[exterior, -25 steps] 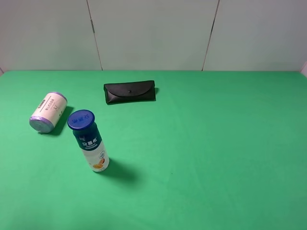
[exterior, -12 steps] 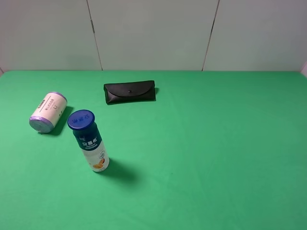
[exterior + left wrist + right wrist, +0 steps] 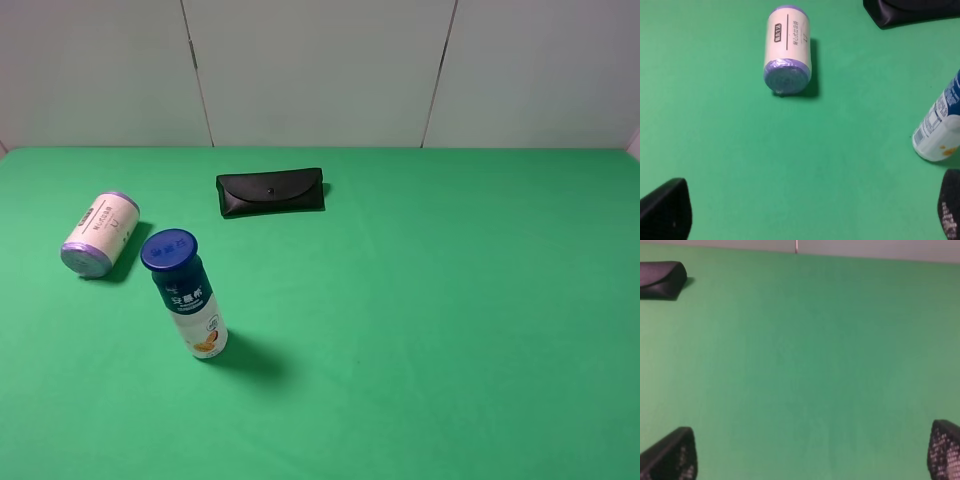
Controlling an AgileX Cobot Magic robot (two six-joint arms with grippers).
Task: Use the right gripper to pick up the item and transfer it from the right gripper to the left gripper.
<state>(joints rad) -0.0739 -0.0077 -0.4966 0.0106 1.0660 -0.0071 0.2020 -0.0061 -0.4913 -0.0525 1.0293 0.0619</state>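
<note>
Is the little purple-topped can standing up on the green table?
No, the little purple-topped can lies on its side on the green table, with its foil end facing the camera in the high view.

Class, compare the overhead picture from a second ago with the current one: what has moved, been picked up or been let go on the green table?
Nothing has visibly changed. The cream container still lies on its side at the left, the blue-capped bottle still stands beside it, and the black case stays put farther back. Neither arm has entered the overhead view, and nothing has been grasped.
</note>
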